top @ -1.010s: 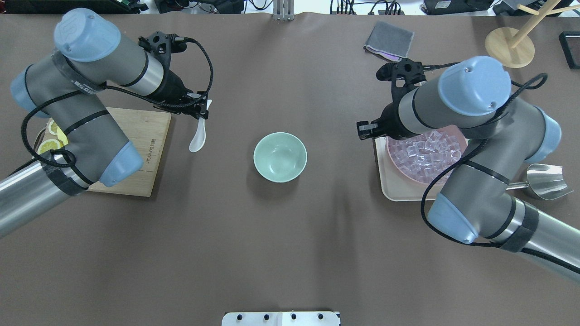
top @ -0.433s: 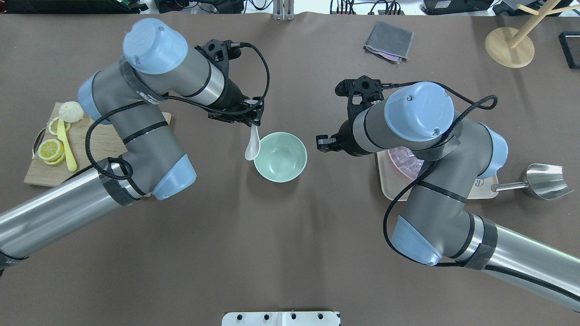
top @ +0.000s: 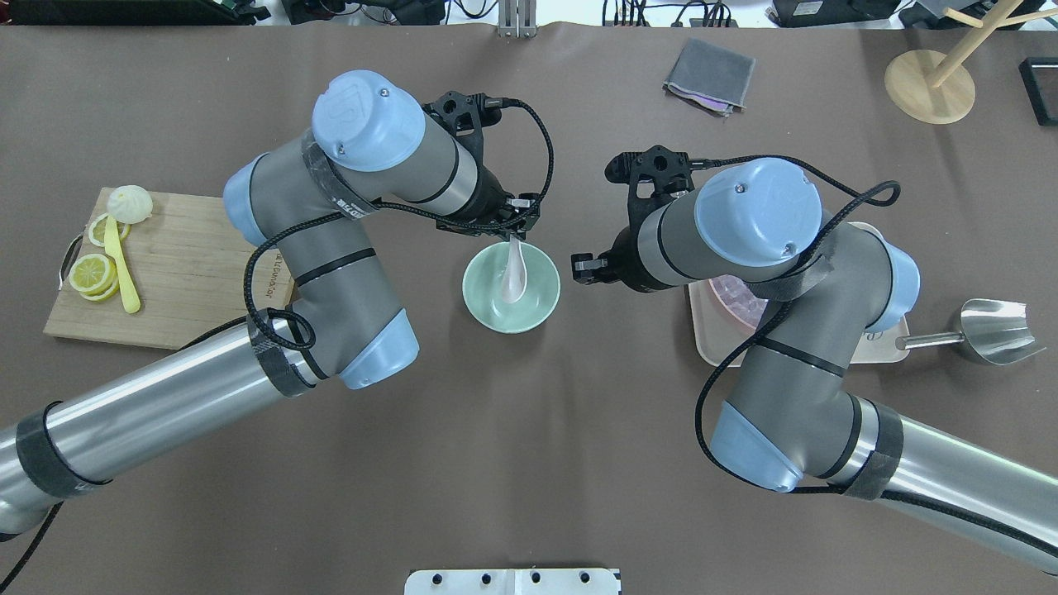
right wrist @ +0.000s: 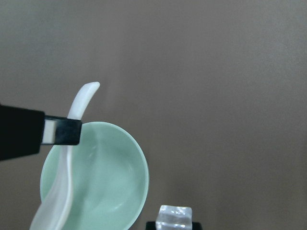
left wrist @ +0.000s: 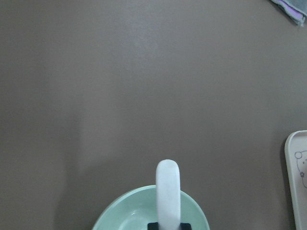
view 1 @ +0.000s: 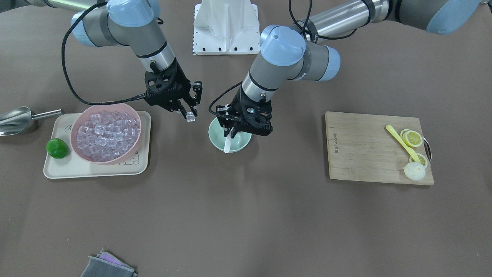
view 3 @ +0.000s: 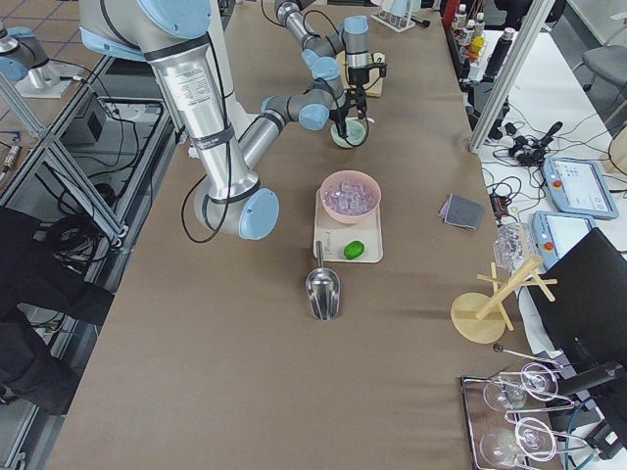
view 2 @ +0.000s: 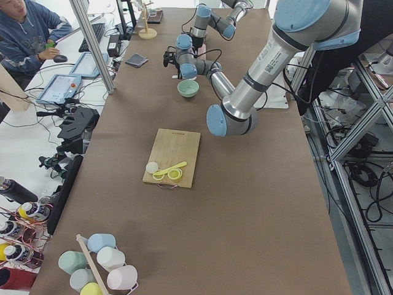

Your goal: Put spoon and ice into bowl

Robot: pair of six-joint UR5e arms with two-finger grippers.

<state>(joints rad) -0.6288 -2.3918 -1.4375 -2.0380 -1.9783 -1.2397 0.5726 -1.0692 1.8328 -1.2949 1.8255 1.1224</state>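
Observation:
The mint-green bowl [top: 488, 299] stands mid-table. My left gripper [top: 514, 234] is shut on the handle of the white spoon [top: 512, 277]. The spoon's scoop hangs down over the bowl's inside; I cannot tell whether it touches. The spoon [left wrist: 168, 191] and bowl [left wrist: 122, 221] also show in the left wrist view. My right gripper [view 1: 189, 115] is shut on a clear ice cube [view 1: 190, 119], held above the table just right of the bowl [view 1: 241, 144]. The right wrist view shows the ice cube [right wrist: 175, 216], the bowl [right wrist: 112, 172] and the spoon [right wrist: 60, 196].
A pink bowl [view 1: 132, 115] full of ice cubes sits on a cream tray [view 1: 77, 169] with a green item [view 1: 57, 148]. A metal scoop [view 1: 15, 117] lies beside the tray. A wooden cutting board [view 1: 365, 146] carries lemon slices and a yellow utensil. A grey cloth [top: 709, 73] lies at the far side.
My left arm has carried the spoon right, from beside the cutting board to over the mint bowl. My right arm has moved left from the pink bowl toward the mint bowl.

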